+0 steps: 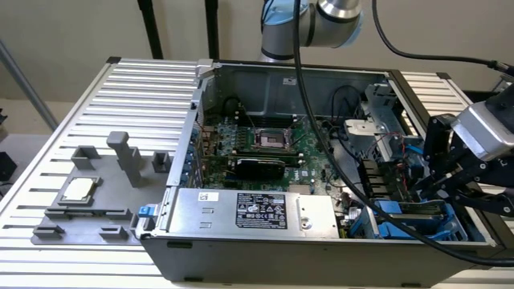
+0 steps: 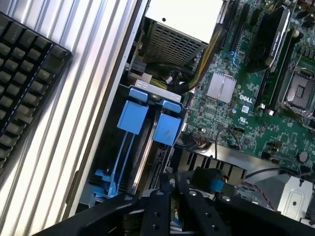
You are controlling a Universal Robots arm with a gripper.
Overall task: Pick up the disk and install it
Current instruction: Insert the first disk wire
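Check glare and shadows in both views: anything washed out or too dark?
Exterior view: even room light, no hard glare; the computer case is shaded inside toward its back wall. Wrist view: the silver box is blown out to white, the ribbed table carries bright streaks, and the bay under the blue tabs sits in deep shadow.

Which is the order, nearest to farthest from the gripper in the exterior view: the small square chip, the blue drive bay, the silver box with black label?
1. Blue drive bay, beside the gripper, exterior view's right.
2. Silver box with black label, exterior view's lower middle.
3. Small square chip, on the grey tray, exterior view's far left.
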